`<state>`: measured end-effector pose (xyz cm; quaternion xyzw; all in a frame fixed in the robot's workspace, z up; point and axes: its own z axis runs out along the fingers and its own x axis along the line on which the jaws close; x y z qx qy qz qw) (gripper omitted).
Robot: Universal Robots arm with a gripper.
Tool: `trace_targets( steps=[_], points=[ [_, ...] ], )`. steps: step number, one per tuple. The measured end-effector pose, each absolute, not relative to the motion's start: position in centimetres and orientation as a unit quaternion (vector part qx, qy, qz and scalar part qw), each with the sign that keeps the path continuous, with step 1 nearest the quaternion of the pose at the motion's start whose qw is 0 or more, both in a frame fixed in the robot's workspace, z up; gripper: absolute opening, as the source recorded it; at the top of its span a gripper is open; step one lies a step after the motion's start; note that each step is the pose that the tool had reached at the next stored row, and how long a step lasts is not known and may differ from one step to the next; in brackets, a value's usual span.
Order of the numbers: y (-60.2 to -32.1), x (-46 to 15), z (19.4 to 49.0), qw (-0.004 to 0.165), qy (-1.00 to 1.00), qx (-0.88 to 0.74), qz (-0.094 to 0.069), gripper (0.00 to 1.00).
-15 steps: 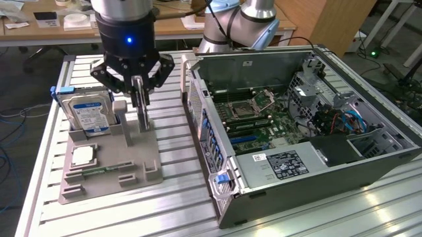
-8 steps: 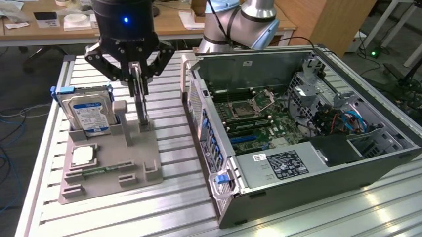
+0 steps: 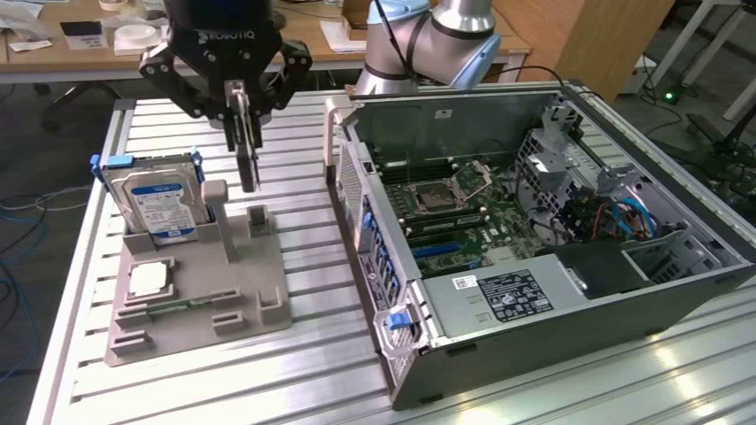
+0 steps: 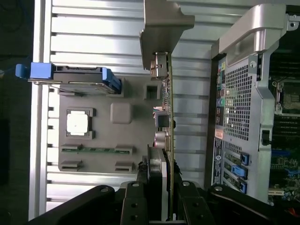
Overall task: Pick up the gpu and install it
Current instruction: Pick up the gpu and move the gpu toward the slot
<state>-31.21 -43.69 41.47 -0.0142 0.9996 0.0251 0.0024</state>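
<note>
My gripper [image 3: 243,117] hangs over the grey parts holder [image 3: 254,266], shut on the gpu [image 3: 247,164]. The gpu is a thin dark card held on edge, clear of the holder's upright posts. In the wrist view the gpu [image 4: 165,117] runs edge-on away from my gripper [image 4: 161,183], with small components along its green board and its silver end bracket [image 4: 164,23] at the far end. The open computer case [image 3: 661,292] lies on its side at the exterior view's right, its motherboard [image 3: 473,221] exposed.
The grey holder [image 4: 121,112] also carries a blue-labelled hard drive [image 3: 159,199] standing upright, a square silver processor chip [image 3: 148,279] and a memory stick [image 4: 96,150]. The case's rear panel [image 4: 234,103] faces the holder. All of it rests on a slatted aluminium table [image 3: 307,372].
</note>
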Motion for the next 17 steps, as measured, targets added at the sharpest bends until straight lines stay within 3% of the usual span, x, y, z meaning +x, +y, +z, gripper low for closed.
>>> trace_targets(
  steps=[17],
  points=[
    [-43.7, -29.2, 41.6, 0.002, 1.000, -0.014, 0.026, 0.28]
  ],
)
